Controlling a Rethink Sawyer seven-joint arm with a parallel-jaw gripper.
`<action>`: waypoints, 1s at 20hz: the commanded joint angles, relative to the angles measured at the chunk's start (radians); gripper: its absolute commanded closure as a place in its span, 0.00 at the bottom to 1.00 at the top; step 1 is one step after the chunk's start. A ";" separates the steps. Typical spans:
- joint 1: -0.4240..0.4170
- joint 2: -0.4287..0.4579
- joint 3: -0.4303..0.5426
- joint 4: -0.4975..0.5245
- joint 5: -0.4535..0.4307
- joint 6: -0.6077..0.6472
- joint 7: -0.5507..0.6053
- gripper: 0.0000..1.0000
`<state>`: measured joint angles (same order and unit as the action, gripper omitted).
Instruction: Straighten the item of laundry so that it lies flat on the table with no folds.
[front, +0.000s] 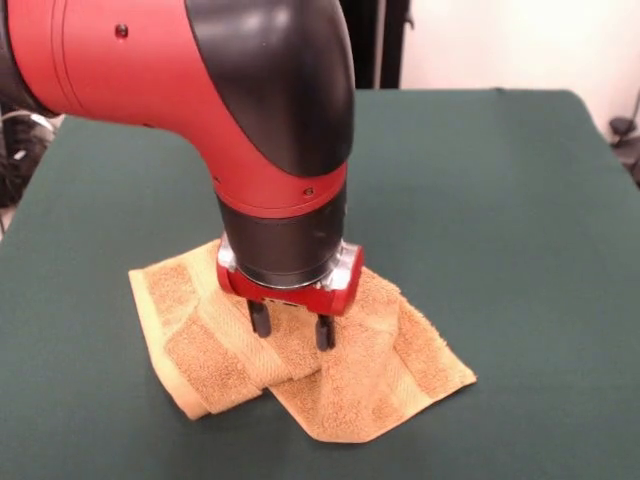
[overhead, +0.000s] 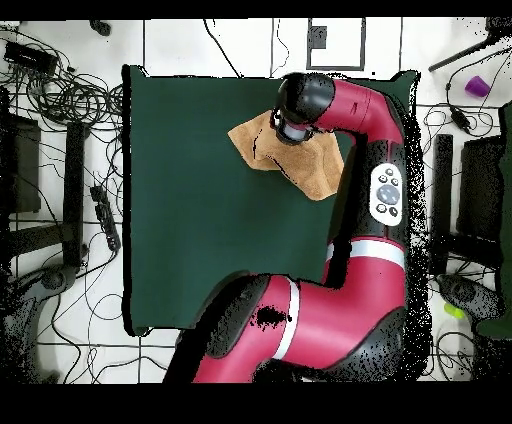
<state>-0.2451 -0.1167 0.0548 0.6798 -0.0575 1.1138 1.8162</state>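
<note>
clearly the towel (front: 300, 370) is not yet flat: just in front of the gripper (front: 291, 334) it lies in 2 overlapping folded layers, a long flap crossing diagonally over another, with a corner pointing toward the camera. the gripper stands directly over the middle of the bundle, its 2 fingers (front: 259, 318) spread apart and pointing down at the cloth, tips well above the top fold, holding nothing. the step in hand looks like reaching for a grasp. next it should pinch the upper flap and draw it outward over bare table (front: 500, 200), which stretches well beyond the arm.
</note>
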 joint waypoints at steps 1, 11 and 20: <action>-0.024 -0.106 0.124 0.314 -0.023 -0.203 -0.181 0.00; -0.086 -0.302 0.169 0.645 -0.071 -0.292 -0.212 0.00; -0.133 -0.366 0.197 0.787 -0.148 -0.409 -0.185 0.00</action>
<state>-0.3697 -0.4522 0.1002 1.2155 -0.1560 0.7880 1.8162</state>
